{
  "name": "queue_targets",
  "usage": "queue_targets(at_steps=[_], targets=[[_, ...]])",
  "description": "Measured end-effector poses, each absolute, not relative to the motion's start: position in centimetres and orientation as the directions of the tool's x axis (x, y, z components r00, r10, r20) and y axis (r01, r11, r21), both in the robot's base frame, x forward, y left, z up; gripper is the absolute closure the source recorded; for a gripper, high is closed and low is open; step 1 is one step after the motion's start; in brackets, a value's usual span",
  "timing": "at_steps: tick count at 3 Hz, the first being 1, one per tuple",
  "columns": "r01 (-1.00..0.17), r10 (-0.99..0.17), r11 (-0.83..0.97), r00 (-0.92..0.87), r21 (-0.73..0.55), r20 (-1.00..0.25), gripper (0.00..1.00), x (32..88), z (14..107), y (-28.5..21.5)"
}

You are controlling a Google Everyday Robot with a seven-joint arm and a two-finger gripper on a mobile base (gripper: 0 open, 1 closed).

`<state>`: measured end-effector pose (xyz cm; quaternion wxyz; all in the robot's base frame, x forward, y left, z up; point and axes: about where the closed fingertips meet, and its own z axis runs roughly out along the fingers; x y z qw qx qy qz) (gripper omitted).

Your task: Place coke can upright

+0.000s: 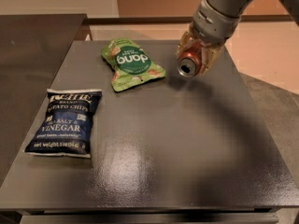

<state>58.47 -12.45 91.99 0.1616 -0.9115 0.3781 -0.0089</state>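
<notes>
The coke can (189,64) is red with a silver end facing the camera. It is tilted on its side and held just above the far right part of the dark table (177,143). My gripper (195,55) comes down from the upper right on the grey arm and is shut on the can, with one pale finger on each side of it.
A green snack bag (132,63) lies flat left of the can at the table's far middle. A dark blue bag of salt and vinegar chips (65,122) lies at the left. A second dark surface (32,45) adjoins on the left.
</notes>
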Motion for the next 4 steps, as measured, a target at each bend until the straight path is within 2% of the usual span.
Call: queue_targets(at_steps=[2, 3, 4], targets=[[-0.904, -0.855, -0.343, 0.413, -0.255, -0.313, 1.00, 58.1, 94.2, -11.3], [-0.971, -0.866, -0.147, 0.219, -0.190, -0.450, 1.00, 57.2, 93.9, -11.2], [-0.996, -0.819, 0.028, 0.026, -0.084, -0.573, 1.00, 56.4, 93.5, -10.8]])
